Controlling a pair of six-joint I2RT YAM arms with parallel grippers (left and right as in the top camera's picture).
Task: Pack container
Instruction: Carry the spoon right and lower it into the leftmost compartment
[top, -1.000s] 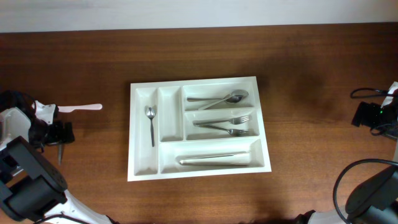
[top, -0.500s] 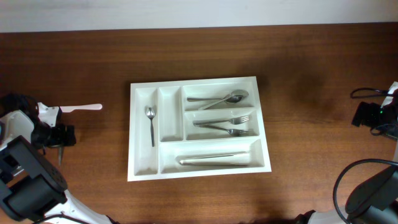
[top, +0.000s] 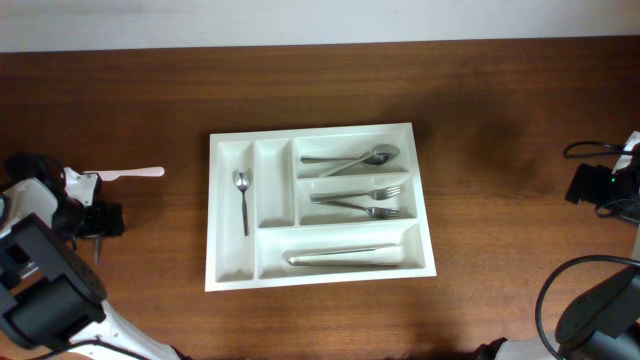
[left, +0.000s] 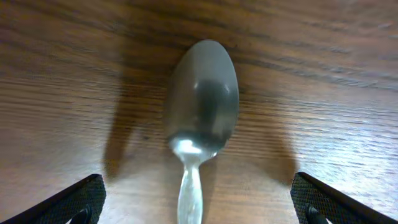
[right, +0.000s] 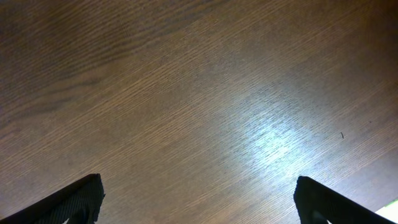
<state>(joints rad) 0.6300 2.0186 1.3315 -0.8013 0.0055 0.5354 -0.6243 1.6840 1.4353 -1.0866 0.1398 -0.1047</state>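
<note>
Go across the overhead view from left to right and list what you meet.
From the left: left gripper → container, holding a lone teaspoon, then the forks → right gripper. The white plastic utensil overlaps the left gripper, so it is omitted.

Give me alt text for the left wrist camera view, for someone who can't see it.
A metal spoon lies on the brown wooden table, bowl at centre, handle running off the bottom edge. The left gripper is open, its black fingertips in both bottom corners, not touching it.
</note>
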